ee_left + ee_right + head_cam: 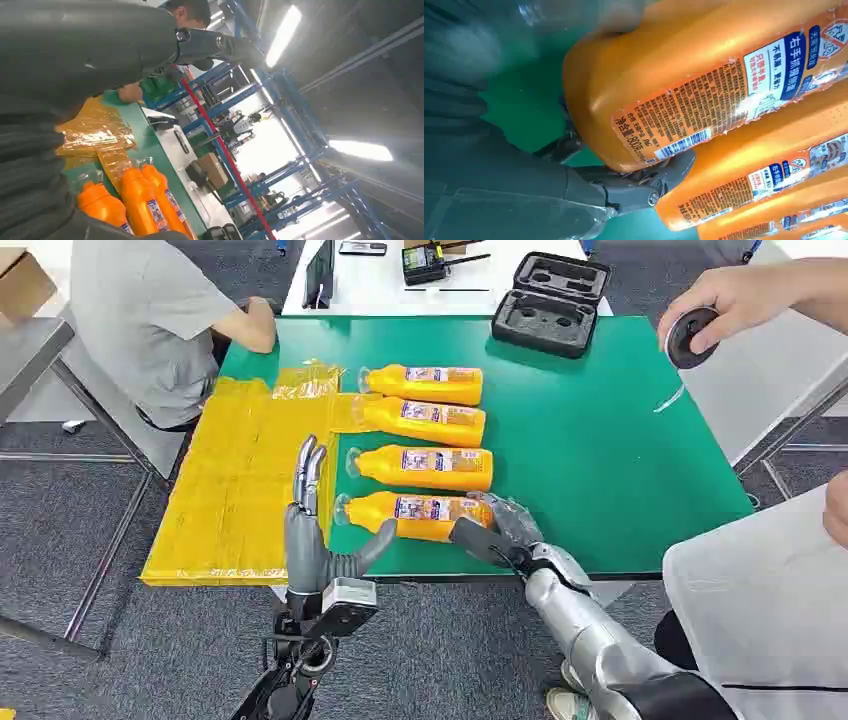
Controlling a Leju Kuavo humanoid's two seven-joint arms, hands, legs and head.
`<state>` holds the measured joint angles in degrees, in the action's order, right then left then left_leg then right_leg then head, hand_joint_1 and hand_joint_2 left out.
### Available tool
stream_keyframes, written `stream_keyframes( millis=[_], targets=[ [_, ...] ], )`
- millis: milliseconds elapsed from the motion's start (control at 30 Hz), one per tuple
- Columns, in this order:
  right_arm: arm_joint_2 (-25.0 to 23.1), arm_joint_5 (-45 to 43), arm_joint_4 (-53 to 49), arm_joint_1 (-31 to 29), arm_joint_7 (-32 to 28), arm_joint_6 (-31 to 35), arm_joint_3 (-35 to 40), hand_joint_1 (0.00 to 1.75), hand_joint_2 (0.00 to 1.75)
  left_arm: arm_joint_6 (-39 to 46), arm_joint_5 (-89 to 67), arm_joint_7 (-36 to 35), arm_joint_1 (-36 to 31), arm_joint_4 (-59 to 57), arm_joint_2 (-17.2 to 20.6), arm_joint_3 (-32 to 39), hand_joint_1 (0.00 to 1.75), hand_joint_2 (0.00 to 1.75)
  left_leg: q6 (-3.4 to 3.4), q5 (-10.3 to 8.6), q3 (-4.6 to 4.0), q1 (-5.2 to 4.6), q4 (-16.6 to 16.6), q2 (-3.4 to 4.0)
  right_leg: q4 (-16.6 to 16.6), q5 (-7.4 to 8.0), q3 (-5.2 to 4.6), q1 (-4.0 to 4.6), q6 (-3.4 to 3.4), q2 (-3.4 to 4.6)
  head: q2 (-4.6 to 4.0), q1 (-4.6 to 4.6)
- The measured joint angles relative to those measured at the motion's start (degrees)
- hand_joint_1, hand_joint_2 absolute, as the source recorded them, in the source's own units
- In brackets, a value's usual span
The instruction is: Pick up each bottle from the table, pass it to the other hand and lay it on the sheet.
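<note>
- Four orange bottles lie on their sides in a row on the green worktop (pixel 620 440), caps pointing toward the yellow sheet (pixel 235 490).
- The nearest bottle (pixel 415 515) lies near the worktop's front edge, its cap just beside the sheet's edge.
- The right robot hand (pixel 500 525) is at the base end of the nearest bottle; its fingers curl over the bottle's end and its thumb lies along the near side. In the right wrist view the bottle's base (pixel 624 95) sits between a dark finger (pixel 644 182) below and the palm, so the hand grips it; whether the bottle is off the surface cannot be told.
- The second bottle (pixel 425 467), third bottle (pixel 425 420) and farthest bottle (pixel 425 385) lie parallel beyond it; the third bottle's neck rests on a strip of the sheet.
- The left robot hand (pixel 315 530) is raised at the front edge of the worktop over the sheet's edge, fingers straight and up, thumb spread toward the nearest bottle's cap, holding nothing.
- A person in a grey shirt (pixel 150 320) sits at the far left corner.
- Another person's hand (pixel 720 305) at the right holds a dark round object (pixel 690 337).
- An open black case (pixel 550 305) lies at the far edge of the worktop.
</note>
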<state>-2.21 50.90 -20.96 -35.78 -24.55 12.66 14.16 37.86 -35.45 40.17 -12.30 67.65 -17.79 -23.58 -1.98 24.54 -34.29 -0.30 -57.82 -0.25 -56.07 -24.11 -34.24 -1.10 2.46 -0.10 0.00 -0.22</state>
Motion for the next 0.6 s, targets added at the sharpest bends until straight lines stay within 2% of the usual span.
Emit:
stream_keyframes(
  millis=[467, 600],
  targets=[
    [0.3, -0.5, 0.2, -0.1, 0.3, 0.0, 0.0, 1.75, 1.75, 0.0, 0.0, 0.0, 0.0, 0.0, 0.0, -0.1, 0.00, 1.75, 0.00, 0.00, 0.07, 0.00, 0.0, 0.00, 0.0, 0.00, 0.07, 0.00, 0.00, 0.00, 0.00, 0.00],
    [0.3, -5.7, 0.2, 0.1, -3.9, -2.1, -1.6, 1.75, 1.75, 0.0, 0.0, 0.0, 0.0, -0.2, 0.0, 0.0, 0.00, 1.75, 0.00, 0.00, 0.06, -0.01, 0.0, -0.01, 0.0, 0.00, 0.06, -0.01, 0.00, -0.01, 0.00, 0.02]
  ],
)
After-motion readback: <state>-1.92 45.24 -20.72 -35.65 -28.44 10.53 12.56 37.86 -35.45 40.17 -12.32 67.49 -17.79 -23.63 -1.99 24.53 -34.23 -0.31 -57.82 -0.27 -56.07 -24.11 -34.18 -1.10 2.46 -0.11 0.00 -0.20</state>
